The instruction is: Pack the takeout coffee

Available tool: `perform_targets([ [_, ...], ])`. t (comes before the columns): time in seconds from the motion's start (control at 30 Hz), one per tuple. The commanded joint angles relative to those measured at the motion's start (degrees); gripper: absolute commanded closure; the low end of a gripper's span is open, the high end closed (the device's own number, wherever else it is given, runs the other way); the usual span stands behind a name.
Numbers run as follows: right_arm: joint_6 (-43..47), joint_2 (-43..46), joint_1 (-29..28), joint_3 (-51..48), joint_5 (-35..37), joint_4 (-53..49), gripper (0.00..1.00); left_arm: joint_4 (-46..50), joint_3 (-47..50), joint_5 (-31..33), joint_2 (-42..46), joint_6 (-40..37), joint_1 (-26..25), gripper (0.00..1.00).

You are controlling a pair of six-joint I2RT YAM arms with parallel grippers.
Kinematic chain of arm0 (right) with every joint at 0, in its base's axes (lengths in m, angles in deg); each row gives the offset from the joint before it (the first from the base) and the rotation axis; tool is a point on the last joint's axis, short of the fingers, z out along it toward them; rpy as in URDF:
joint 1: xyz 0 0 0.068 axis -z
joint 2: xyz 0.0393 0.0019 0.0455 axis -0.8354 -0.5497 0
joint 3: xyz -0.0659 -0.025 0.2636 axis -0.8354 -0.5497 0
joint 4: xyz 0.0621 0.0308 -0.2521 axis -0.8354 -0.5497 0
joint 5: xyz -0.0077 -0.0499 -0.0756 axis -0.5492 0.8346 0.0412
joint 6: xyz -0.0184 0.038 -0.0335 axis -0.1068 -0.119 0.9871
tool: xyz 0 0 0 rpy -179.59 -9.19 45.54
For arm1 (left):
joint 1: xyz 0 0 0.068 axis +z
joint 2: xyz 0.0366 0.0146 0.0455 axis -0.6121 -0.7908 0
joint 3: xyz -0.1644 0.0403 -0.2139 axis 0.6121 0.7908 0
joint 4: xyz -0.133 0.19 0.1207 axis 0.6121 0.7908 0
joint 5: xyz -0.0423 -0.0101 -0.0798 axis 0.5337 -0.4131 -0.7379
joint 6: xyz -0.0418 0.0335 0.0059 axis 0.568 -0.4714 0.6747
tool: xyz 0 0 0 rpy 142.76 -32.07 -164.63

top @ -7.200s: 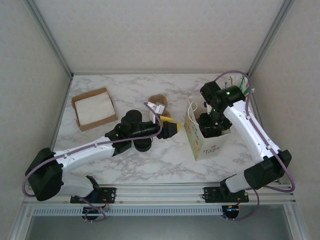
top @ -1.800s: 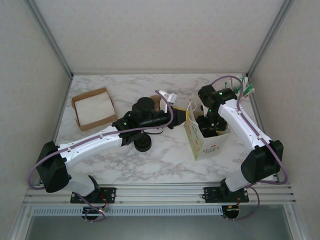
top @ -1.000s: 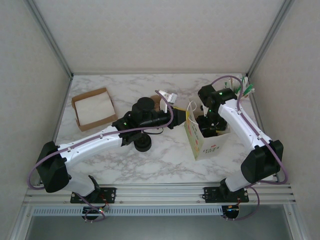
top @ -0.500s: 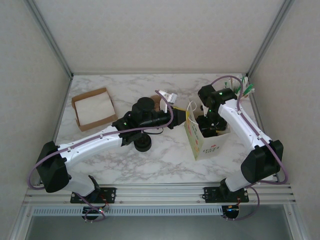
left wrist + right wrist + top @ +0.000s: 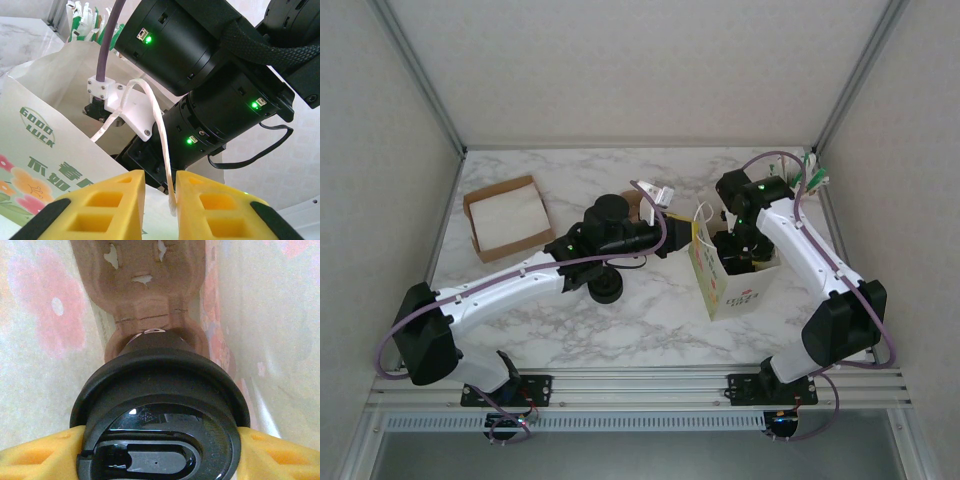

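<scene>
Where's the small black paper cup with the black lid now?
Right wrist view: the lidded black cup sits inside the floral paper bag, in the right gripper, over a brown pulp carrier, on the right of the table.

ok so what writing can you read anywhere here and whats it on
"GOOD LUCK": green letters on the side of the paper bag, left wrist view.
Green Chinese characters below that on the same bag: partly hidden, not readable.
Print on the bag's front in the top view: too small to read.
White mark on the takeout coffee, just under its lid: mostly hidden, unreadable.
</scene>
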Motion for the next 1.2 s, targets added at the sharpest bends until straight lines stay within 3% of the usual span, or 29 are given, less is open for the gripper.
perform_targets([
  [0.0, 0.4, -0.2, 0.6, -0.7, -0.9, -0.2, 0.32, -1.2, -0.6, 1.0, 1.3, -0.4, -0.5, 0.77],
  [1.17, 0.2, -2.7, 1.3, -0.7, -0.5, -1.0, 0.32, -1.7, -0.1, 1.2, 1.1, -0.8, -0.4, 0.78],
])
